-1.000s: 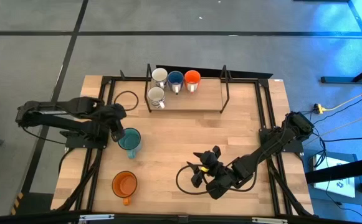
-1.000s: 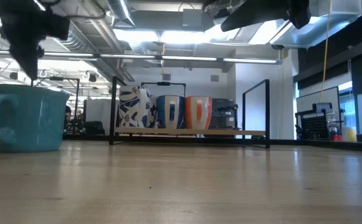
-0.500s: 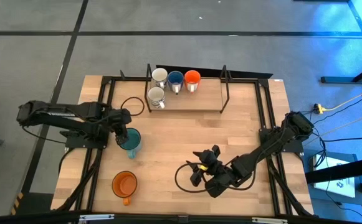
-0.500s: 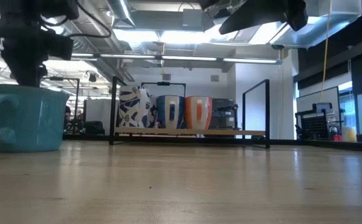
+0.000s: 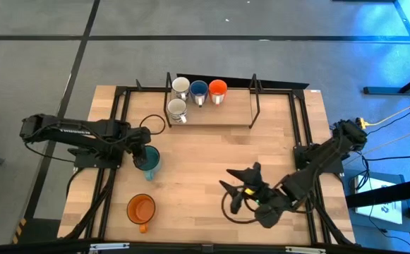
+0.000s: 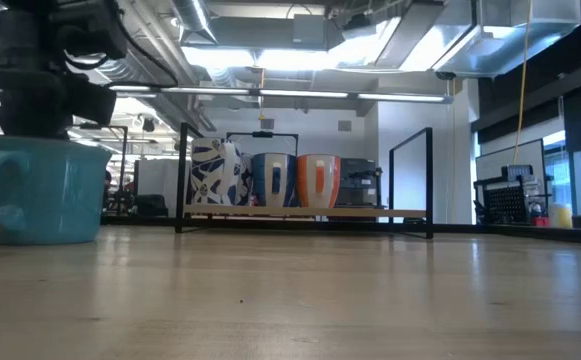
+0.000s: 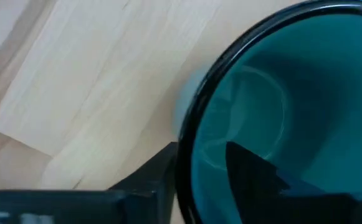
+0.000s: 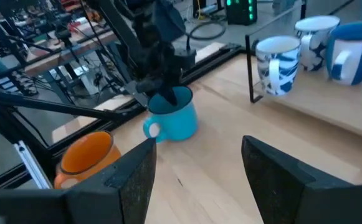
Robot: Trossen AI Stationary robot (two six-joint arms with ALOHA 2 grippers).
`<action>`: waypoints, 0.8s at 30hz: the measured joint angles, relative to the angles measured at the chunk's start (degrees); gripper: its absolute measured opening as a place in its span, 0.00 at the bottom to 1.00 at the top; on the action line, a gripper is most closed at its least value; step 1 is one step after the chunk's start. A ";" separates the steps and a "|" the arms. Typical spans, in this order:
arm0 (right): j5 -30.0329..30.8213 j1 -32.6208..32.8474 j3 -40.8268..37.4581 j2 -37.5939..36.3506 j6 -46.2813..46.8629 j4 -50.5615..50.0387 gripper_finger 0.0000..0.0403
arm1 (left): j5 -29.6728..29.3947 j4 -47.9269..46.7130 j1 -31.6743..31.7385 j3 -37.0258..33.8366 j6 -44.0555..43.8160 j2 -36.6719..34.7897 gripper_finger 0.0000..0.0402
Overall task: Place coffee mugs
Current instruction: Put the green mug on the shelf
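1. Straddling the rim of the teal mug (image 5: 147,160), the left gripper (image 7: 196,171) has one finger inside the cup and one outside the wall. In the left wrist view the jaws are spread around the rim, and whether they already pinch it cannot be told.
2. Sitting upright on the bare table (image 5: 197,152) on the left side, the teal mug has its handle sticking out sideways in the low view.
3. Waiting near the front edge, an orange mug (image 5: 141,209) stands upright and untouched, well apart from the teal one.
4. Standing on the rack (image 5: 212,113) at the back are four more: two white mugs (image 5: 177,108), a blue mug (image 5: 199,89) and a second orange mug (image 5: 218,88), grouped at its left end.
5. Hovering over the front right of the table, the right gripper (image 5: 245,194) has its jaws partly open and holds nothing.
6. Handling should be easy but unforgiving: the mug looks like glazed ceramic, so stiff, fairly heavy for its size, slick and breakable.
7. Gripping the wall at the rim is probably the best hold, squeezed firmly, since the glaze may let the cup slip or swing when lifted.
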 joint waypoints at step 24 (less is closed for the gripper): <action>-2.32 7.11 -5.37 1.88 25.45 -14.67 0.55 | -5.29 7.78 -5.73 11.83 -8.99 12.17 0.05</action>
